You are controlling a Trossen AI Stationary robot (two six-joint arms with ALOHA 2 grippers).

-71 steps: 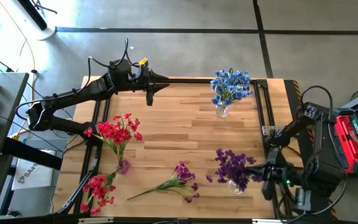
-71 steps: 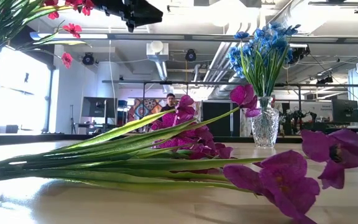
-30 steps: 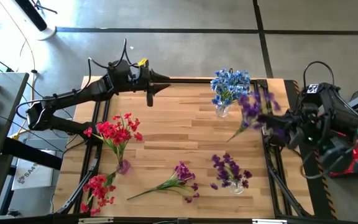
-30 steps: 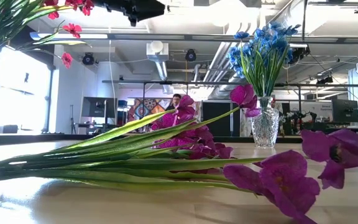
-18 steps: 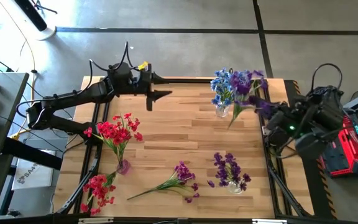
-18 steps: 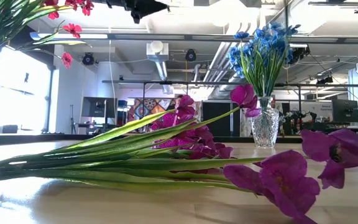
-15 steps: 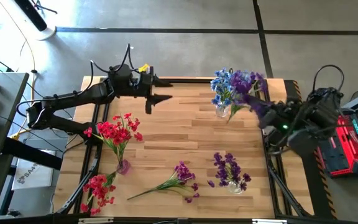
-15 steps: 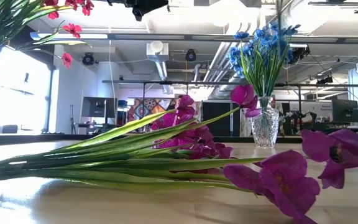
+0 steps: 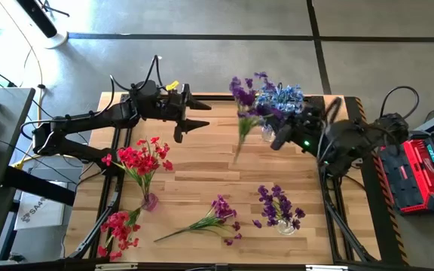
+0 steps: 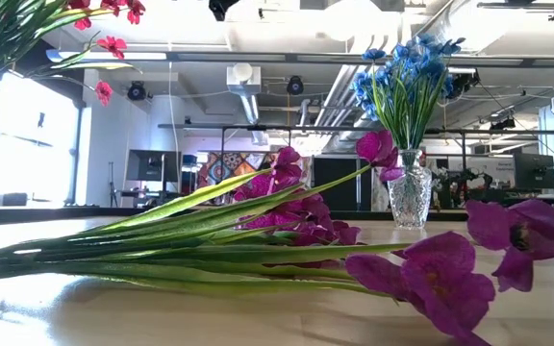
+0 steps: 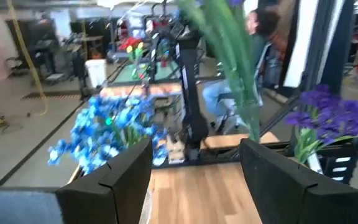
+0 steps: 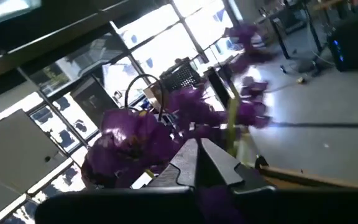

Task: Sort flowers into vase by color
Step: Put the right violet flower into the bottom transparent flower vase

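A purple flower spray (image 9: pixel 245 105) hangs in the air in the upper middle of the overhead picture, blossoms toward the top edge and its green stem trailing down over the wooden table (image 9: pixel 217 162). The right gripper (image 9: pixel 279 140) reaches in from the right edge of the frame, passing in front of the blue flowers in a glass vase (image 9: pixel 277 109) at the upper right of the table. Its fingers are pressed together, pinching the spray: in the right wrist picture the purple blossoms (image 12: pixel 148 134) spread behind and beside the closed fingertips, and a thin green stem (image 12: pixel 232 121) passes just to the right of them.

The left gripper (image 9: pixel 194 117) sits at the upper left of the table, pointing right toward the held spray, its fingers spread with nothing between them. In the left wrist picture the green stem (image 11: pixel 232 56) hangs beyond the two dark fingers (image 11: pixel 114 180), well clear of them.

Lower right in the overhead picture, a second vase holds purple flowers (image 9: pixel 279 207). A loose purple spray (image 9: pixel 209 220) lies flat at the bottom centre. At the left, red flowers (image 9: pixel 140 162) stand in a small vase, and another red spray (image 9: pixel 119 229) lies at the bottom left corner of the table.
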